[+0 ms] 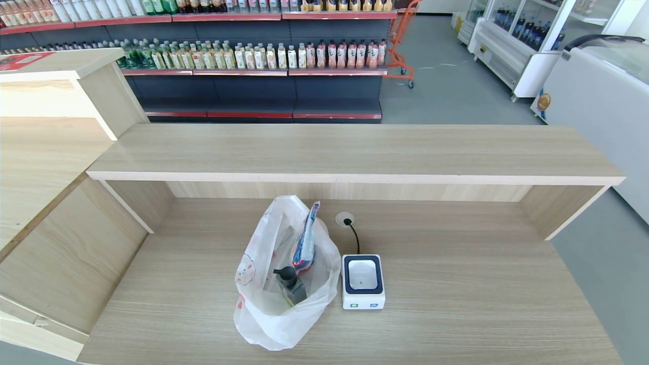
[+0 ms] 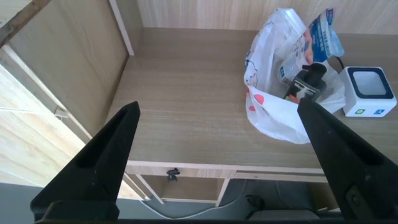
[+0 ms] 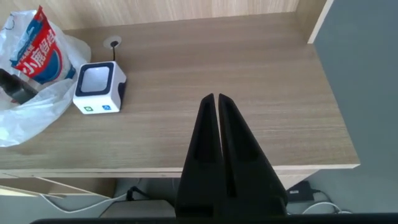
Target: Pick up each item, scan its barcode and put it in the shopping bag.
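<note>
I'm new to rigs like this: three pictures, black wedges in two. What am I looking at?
This is a two-armed robot at a shop counter. The wide picture comes from its head camera, looking down. The other two come from cameras on its wrists; the black wedges are the grippers. The left gripper is open, the right gripper is shut, and neither holds anything. On the counter stands a white shopping bag with a dark pump bottle and a blue-and-red pouch inside; a small white scanner sits beside it.
</note>
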